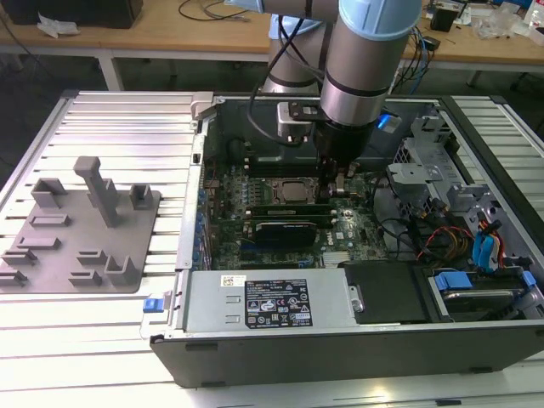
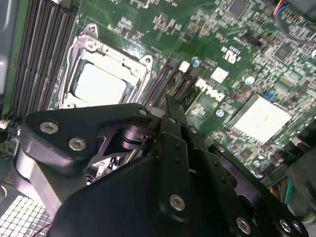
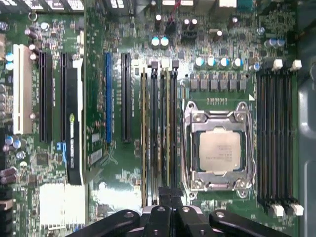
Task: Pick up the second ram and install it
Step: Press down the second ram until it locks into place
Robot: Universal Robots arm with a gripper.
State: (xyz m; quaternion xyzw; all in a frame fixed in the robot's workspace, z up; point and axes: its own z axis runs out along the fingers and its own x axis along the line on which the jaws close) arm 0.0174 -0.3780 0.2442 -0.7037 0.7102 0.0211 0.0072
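The second ram (image 3: 168, 128) is a thin green stick seen edge-on, standing in a slot of the motherboard (image 3: 123, 168) beside the silver chip (image 3: 219, 150). Another thin stick (image 3: 144, 138) stands two slots over. My gripper (image 3: 170, 193) is low inside the open computer case, with its black fingers pressed together over one end of the second ram. Whether the fingertips touch the stick cannot be told. In the second wrist view the gripper (image 2: 170, 106) hangs over the same slots. In the exterior view the gripper (image 1: 337, 177) sits just above the board, next to the chip (image 1: 293, 190).
A black expansion card (image 1: 285, 229) lies across the board toward the case front. The power supply (image 1: 268, 302) and drive bays (image 1: 472, 255) line the case edges. A grey plastic tray (image 1: 81, 225) with upright blocks rests on the slatted table at the exterior view's left.
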